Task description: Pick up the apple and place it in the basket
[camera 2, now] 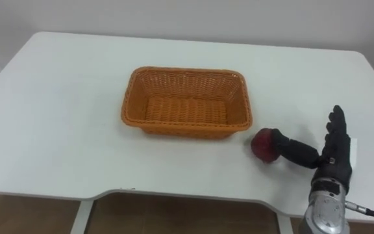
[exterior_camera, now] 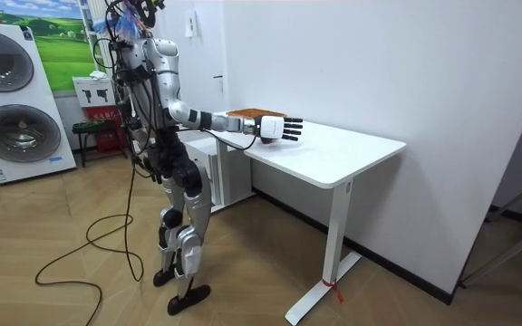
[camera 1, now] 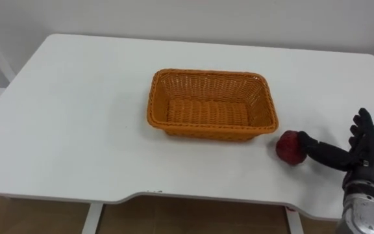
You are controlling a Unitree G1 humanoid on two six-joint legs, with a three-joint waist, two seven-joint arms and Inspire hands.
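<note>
The right hand is reaching in to the right of the basket, lying released: its fingers are stretching straight away from the robot, and its thumb is pointing left toward the basket, its tip touching the apple. Nothing is being grasped.

The apple is sitting on the surface just right of the basket's near right corner, apart from its wall. It is looking round and dark red, and I cannot tell which way its stem is pointing. The basket is lying with its long side running left to right, mouth up.

The surface is lying bare all around the basket, with more room to the basket's left than to its right, where the apple is sitting near the front edge.
</note>
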